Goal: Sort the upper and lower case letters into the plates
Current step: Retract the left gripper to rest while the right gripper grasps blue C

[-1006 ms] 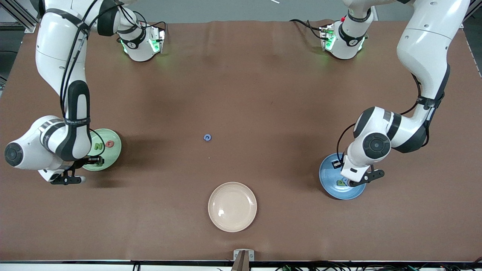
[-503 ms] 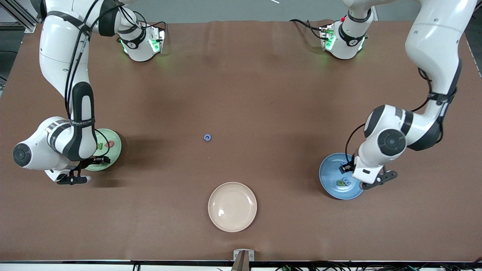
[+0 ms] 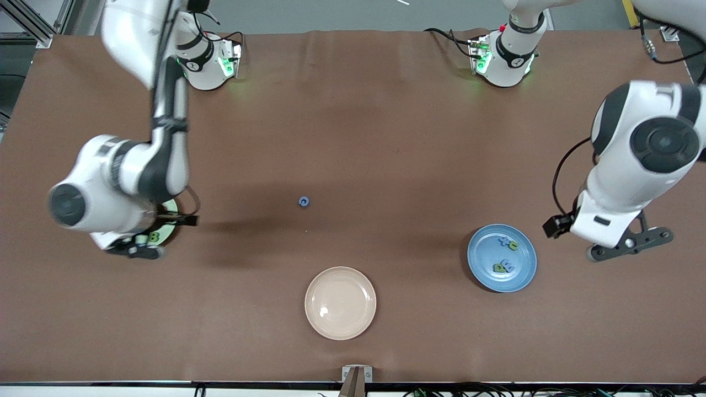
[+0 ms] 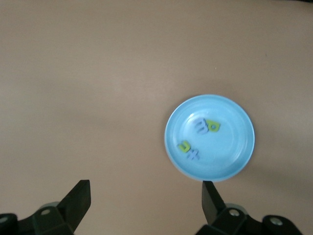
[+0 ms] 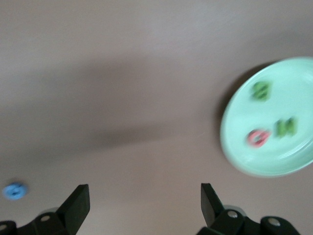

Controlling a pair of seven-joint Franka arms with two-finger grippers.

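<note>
- I see the left pincer up in the air over bare bench, just beside the blue plate toward the left arm's end; in its wrist view both fingers stand wide apart with nothing between them and nothing touched.
- The right pincer hangs over the edge of the green plate, which the arm mostly hides in the front view; its wrist view shows both fingers spread wide, empty, only bench between them.
- The blue plate sits on the bench toward the left arm's end, nearer the front camera than mid-bench. I count four small letters in it: a blue one and a green one close together on the part farther from the front camera, and a green one touching a pale blue one on the nearer part. I cannot read them.
- The green plate lies toward the right arm's end. The right wrist view shows three letters in it: a green N, a red round letter just beside it, and another green letter apart from those two.
- A small blue letter lies alone mid-bench, between the two plates and well apart from both.
- A cream plate sits nearer the front camera than that blue letter, nothing in it.
</note>
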